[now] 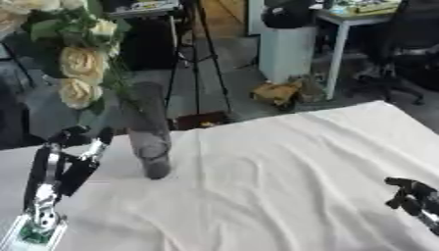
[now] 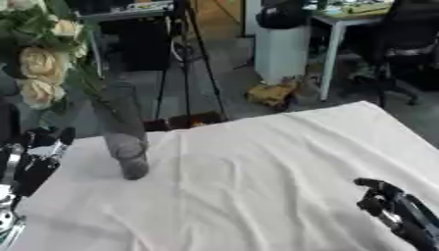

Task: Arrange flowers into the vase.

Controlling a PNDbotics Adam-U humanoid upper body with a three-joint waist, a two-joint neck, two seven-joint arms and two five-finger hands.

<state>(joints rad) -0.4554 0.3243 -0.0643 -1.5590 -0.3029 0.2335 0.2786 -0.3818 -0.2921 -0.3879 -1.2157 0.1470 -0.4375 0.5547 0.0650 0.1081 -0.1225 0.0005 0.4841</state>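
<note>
flowers (image 1: 82,63) – tops cut off

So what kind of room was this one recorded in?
Likely an office or lab: a white-clothed table with the vase of flowers, a tripod, a desk and an office chair behind.

A cluttered workroom beyond a cloth-covered surface.

The surface (image 1: 283,162) wears a wrinkled white cloth and runs askew across the lower part of the view. Behind it lies a grey floor (image 1: 231,73). A black tripod (image 1: 195,59) stands near the middle, a white bin (image 1: 287,51) with a dark bag on top beside a white desk (image 1: 343,29), and a black office chair (image 1: 407,54) at the right. A yellowish, crumpled object (image 1: 276,92) lies on the floor below the bin.
</note>
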